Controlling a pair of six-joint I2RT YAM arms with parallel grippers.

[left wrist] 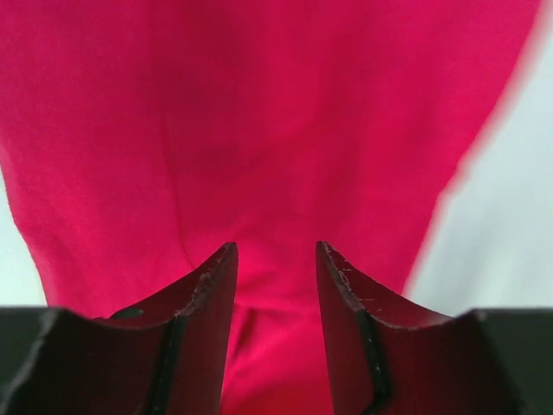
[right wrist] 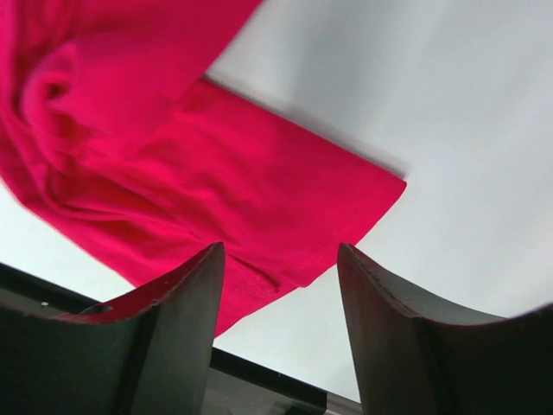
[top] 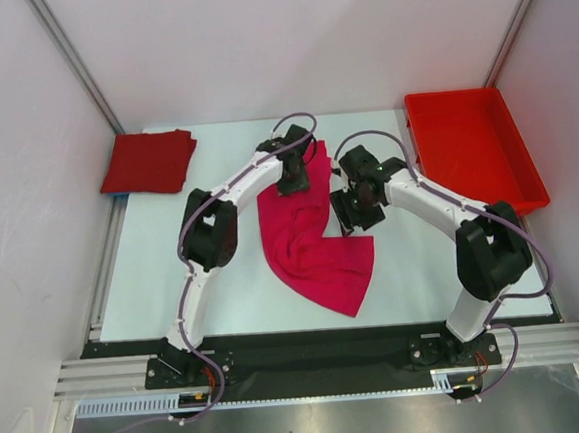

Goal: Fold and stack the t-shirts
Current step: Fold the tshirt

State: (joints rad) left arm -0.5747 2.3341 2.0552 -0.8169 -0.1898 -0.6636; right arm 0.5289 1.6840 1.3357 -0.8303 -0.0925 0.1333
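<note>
While the left claw (top: 294, 181) and right claw (top: 348, 217) both stand apart, the left over the far part and the right over the edge of the near right part of the magenta t-shirt (top: 312, 250), bunched in the middle of the worktop (top: 154, 277), closing now could pinch two layers and drag it crooked. The crimson t-shirt (top: 148, 162) lies folded far left.

The magenta-pink t-shirt (top: 311, 240) under both pincers is showing a plain bright pink, unprinted and shading darker in its folds. Well to the left of the left pincer (top: 294, 184), the crimson t-shirt (top: 148, 161) is showing a plain deeper red. Off to the right of the right pincer (top: 349, 212), the tray (top: 470, 147) is glowing bright red. The table (top: 174, 276) around them is looking white.
</note>
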